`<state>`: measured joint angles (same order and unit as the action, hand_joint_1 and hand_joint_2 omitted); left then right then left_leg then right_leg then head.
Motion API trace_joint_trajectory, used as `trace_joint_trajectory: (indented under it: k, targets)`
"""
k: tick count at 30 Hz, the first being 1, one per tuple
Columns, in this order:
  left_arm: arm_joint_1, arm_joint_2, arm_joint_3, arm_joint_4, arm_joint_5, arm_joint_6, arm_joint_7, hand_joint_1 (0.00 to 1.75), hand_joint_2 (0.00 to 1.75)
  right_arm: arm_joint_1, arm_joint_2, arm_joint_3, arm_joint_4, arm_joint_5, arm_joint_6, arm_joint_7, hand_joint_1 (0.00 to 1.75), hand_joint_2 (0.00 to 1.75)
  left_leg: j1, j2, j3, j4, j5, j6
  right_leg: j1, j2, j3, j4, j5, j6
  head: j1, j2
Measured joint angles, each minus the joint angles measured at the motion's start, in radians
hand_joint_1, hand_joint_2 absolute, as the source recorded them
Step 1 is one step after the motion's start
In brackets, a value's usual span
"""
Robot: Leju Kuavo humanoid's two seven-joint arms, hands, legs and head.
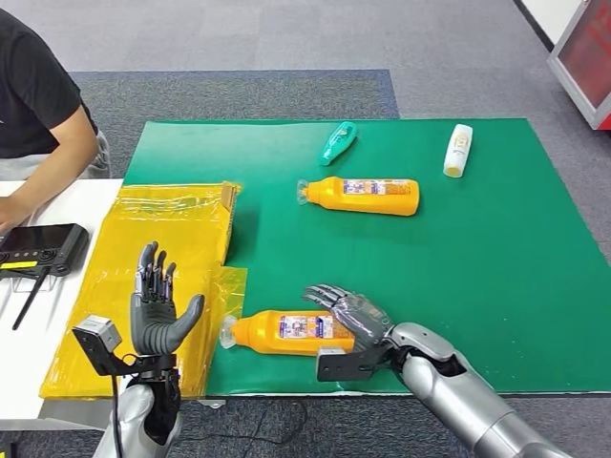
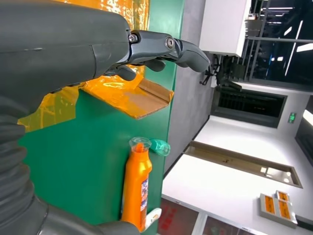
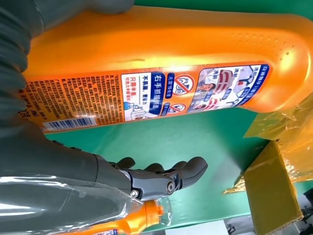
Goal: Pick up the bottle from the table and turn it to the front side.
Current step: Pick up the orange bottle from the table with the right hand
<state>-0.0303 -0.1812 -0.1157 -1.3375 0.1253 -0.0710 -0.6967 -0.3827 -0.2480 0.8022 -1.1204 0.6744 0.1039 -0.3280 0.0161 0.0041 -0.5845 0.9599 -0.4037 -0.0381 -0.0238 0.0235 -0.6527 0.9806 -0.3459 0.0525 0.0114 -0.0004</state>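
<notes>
The near orange plastic bottle with a clear cap (image 1: 288,332) is lying on its side at the front edge of the green mat (image 1: 504,267), its cap pointing toward the yellow plastic sheet (image 1: 144,286) and its printed back label with a barcode facing up. The right hand (image 1: 353,320) is resting at the bottle's base end, its dark fingers reaching over the far side of the body; in the right wrist view the thumb and fingers are sitting on either side of the bottle, but I cannot tell whether they are actually gripping it. The left hand (image 1: 155,305) is hovering upright over the yellow sheet, holding nothing, fingers spread apart.

Just beside the bottle's cap the yellow sheet's corner is overlapping the mat, and a flat cardboard piece wrapped in yellow film (image 1: 227,205) is lying farther back. A second orange bottle (image 1: 360,196) is lying mid-mat, with a teal tube-shaped bottle (image 1: 337,142) and a white bottle with a yellow cap (image 1: 457,150) beyond it, all well apart from the hands. A person in a black shirt (image 1: 36,95) is sitting at the white table (image 1: 29,353) near a black device with antennas (image 1: 39,250).
</notes>
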Motion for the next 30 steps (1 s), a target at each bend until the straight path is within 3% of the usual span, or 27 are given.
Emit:
trace_joint_trajectory:
  k: [17, 18, 21, 22, 23, 25, 26, 28, 29, 30]
  targets:
    - [0.0, 0.002, 0.039, -0.009, -0.027, 0.018, -0.002, 0.0, 1.75, -0.112, -0.029, 0.093, 0.094, 0.051, 0.115, 0.081, 0.04, 1.75, 0.0, 0.0, 0.01, 0.0, 0.001, 0.001, 0.0, 0.0, 0.011, -0.002, 0.001, 0.001, 0.0, 0.0]
    - [0.0, 0.002, 0.041, -0.009, -0.028, 0.018, -0.002, 0.0, 1.75, -0.115, -0.03, 0.097, 0.097, 0.051, 0.115, 0.082, 0.14, 1.75, 0.0, 0.0, 0.01, 0.0, 0.001, 0.001, 0.0, 0.0, 0.011, -0.002, 0.001, 0.001, 0.0, 0.0]
    - [0.0, 0.002, 0.044, -0.011, -0.03, 0.018, -0.002, 0.0, 1.75, -0.122, -0.032, 0.104, 0.104, 0.051, 0.117, 0.083, 1.37, 1.75, 0.0, 0.0, 0.01, 0.0, 0.001, 0.002, 0.0, 0.0, 0.011, -0.002, 0.001, 0.001, 0.0, 0.0]
    - [0.0, 0.002, 0.044, -0.012, -0.031, 0.02, -0.002, 0.0, 1.75, -0.125, -0.032, 0.106, 0.106, 0.051, 0.12, 0.084, 1.7, 1.75, 0.0, 0.0, 0.01, 0.0, 0.001, 0.001, 0.0, 0.0, 0.011, -0.002, 0.002, 0.001, 0.0, 0.0]
    - [0.0, 0.002, 0.045, -0.014, -0.034, 0.022, -0.002, 0.0, 1.75, -0.129, -0.032, 0.11, 0.11, 0.05, 0.123, 0.084, 1.75, 1.75, 0.0, 0.0, 0.01, 0.0, 0.001, 0.001, 0.0, 0.0, 0.011, -0.002, 0.002, 0.001, 0.0, 0.0]
    - [0.001, 0.002, 0.045, -0.021, -0.04, 0.033, -0.002, 0.0, 1.75, -0.139, -0.033, 0.119, 0.119, 0.045, 0.126, 0.085, 1.65, 1.75, 0.0, 0.0, 0.01, 0.0, 0.001, 0.001, 0.0, 0.0, 0.011, -0.002, 0.002, 0.001, 0.0, 0.0]
    - [0.002, 0.002, 0.046, -0.026, -0.042, 0.039, -0.002, 0.0, 1.75, -0.144, -0.033, 0.123, 0.125, 0.042, 0.125, 0.085, 1.53, 1.75, 0.0, 0.0, 0.01, 0.0, 0.001, 0.002, 0.0, 0.0, 0.011, -0.002, 0.002, 0.001, 0.0, 0.0]
    - [0.006, 0.003, 0.048, -0.036, -0.044, 0.052, -0.002, 0.0, 1.75, -0.152, -0.032, 0.128, 0.136, 0.035, 0.114, 0.085, 1.07, 1.75, 0.0, 0.0, 0.01, 0.0, 0.001, 0.002, 0.0, 0.0, 0.012, -0.002, 0.002, 0.001, 0.0, 0.0]
    - [0.008, 0.003, 0.049, -0.042, -0.045, 0.057, -0.002, 0.0, 1.75, -0.155, -0.031, 0.13, 0.141, 0.032, 0.107, 0.085, 0.93, 1.75, 0.0, 0.0, 0.01, 0.0, 0.001, 0.002, 0.0, 0.0, 0.012, -0.002, 0.002, 0.001, 0.0, 0.0]
    - [0.011, 0.003, 0.049, -0.048, -0.046, 0.063, -0.002, 0.0, 1.75, -0.157, -0.03, 0.132, 0.147, 0.029, 0.1, 0.085, 1.01, 1.75, 0.0, 0.0, 0.01, 0.0, 0.001, 0.002, 0.0, 0.0, 0.012, -0.002, 0.002, 0.001, 0.0, 0.0]
